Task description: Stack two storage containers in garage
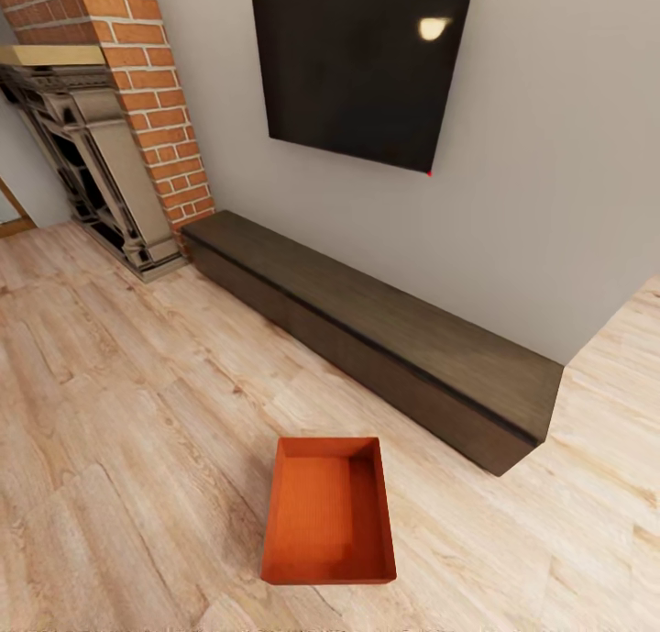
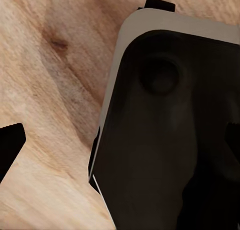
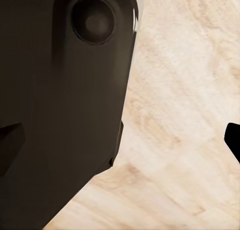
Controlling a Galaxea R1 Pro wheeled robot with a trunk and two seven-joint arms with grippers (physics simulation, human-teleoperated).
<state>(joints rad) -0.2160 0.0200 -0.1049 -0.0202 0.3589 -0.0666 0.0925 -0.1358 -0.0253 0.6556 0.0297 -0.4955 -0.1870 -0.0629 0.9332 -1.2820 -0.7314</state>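
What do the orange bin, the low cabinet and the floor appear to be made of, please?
Storage container: probably matte plastic, with smooth, uniform orange-red walls. Low cabinet: dark wood or veneer, with faint grain lines. Floor: light wood planks or laminate, with visible grain, knots and seams.

Right wrist view: large dark rounded robot body part (image 3: 60, 115) occupies one side of the frame, with a circular recess (image 3: 94, 20) near its upper end. Beyond it, light wood plank floor (image 3: 180, 104), grain running diagonally. Small black finger tip (image 3: 233, 140) at the frame edge. Gripper open.
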